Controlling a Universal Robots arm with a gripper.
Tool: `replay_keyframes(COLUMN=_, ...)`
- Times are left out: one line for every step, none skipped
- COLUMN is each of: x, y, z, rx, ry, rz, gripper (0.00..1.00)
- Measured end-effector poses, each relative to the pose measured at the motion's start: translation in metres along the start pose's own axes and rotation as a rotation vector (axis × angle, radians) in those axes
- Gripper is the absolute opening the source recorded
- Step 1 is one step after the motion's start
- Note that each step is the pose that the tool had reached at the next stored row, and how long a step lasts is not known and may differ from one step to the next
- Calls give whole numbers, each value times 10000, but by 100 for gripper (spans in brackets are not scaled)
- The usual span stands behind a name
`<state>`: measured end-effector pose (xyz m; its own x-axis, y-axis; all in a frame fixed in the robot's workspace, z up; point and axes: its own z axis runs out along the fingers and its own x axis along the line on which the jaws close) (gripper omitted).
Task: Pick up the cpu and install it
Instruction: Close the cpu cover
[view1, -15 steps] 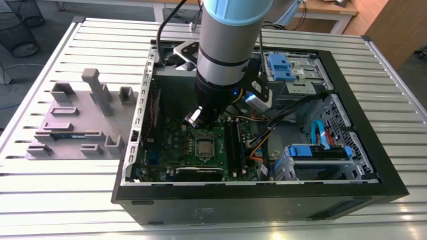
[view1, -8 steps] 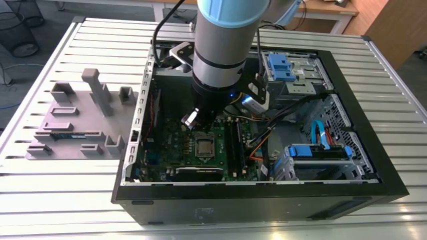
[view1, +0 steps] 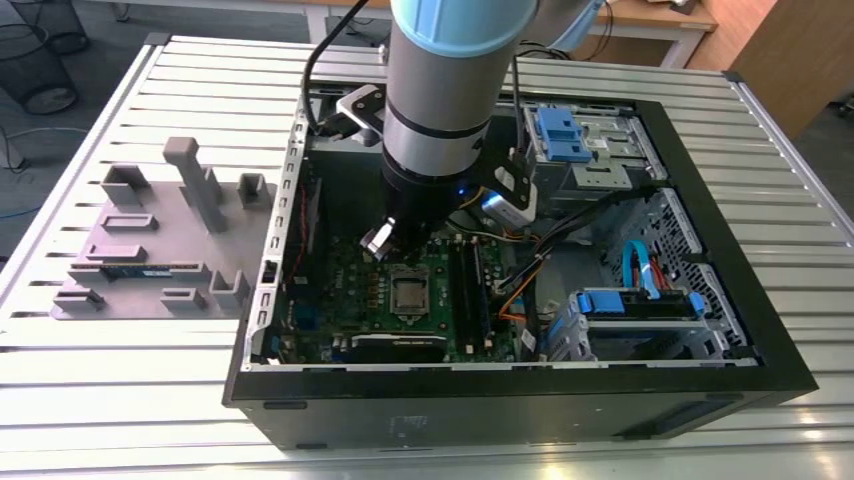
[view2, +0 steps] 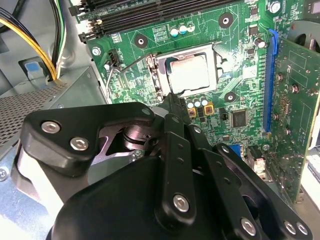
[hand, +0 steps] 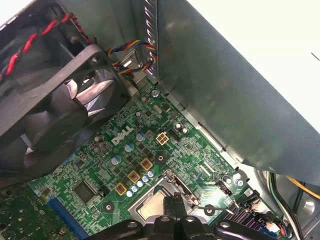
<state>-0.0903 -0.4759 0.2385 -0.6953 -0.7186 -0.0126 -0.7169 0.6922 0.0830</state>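
The cpu (view2: 189, 74) lies flat in the metal-framed socket (view2: 159, 80) of the green board, silvery top up; in the exterior view the cpu (view1: 407, 291) sits mid-board inside the open computer case. My gripper (view2: 172, 99) hangs just above the socket's edge, its black fingers pressed together with nothing between them. A thin socket lever (view2: 131, 64) stands beside the frame. In the first wrist view the gripper (hand: 173, 201) tips point at the socket corner, with part of the cpu (hand: 152, 207) beside them. The arm and gripper (view1: 396, 255) reach down into the case.
A black fan (hand: 55, 110) with red-black wires stands close by the board. Long memory slots (view2: 150, 15), a green expansion card (view2: 295, 115) and yellow-orange cables (view2: 35, 45) ring the socket. Blue drive cages (view1: 638, 305) fill the exterior view's right. A grey fixture tray (view1: 147, 250) lies outside the case.
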Motion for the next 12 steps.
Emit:
replay_keyframes(x=0, y=0, z=0, rx=0, ry=0, rz=0, gripper=11)
replay_keyframes(x=1, y=0, z=0, rx=0, ry=0, rz=0, gripper=11)
replay_keyframes(x=1, y=0, z=0, rx=0, ry=0, rz=0, gripper=11)
replay_keyframes(x=1, y=0, z=0, rx=0, ry=0, rz=0, gripper=11)
replay_keyframes(x=2, y=0, z=0, rx=0, ry=0, rz=0, gripper=11)
replay_keyframes(x=2, y=0, z=0, rx=0, ry=0, rz=0, gripper=11)
replay_keyframes(x=2, y=0, z=0, rx=0, ry=0, rz=0, gripper=11)
replay_keyframes(x=9, y=5, z=-37, rx=0, ry=1, rz=0, gripper=11)
replay_keyframes(x=9, y=5, z=-36, rx=-1, ry=-2, rz=0, gripper=11)
replay_keyframes(x=9, y=5, z=-36, rx=-1, ry=-2, rz=0, gripper=11)
replay_keyframes(x=9, y=5, z=-36, rx=-1, ry=-2, rz=0, gripper=11)
replay_keyframes(x=9, y=5, z=-41, rx=0, ry=-1, rz=0, gripper=11)
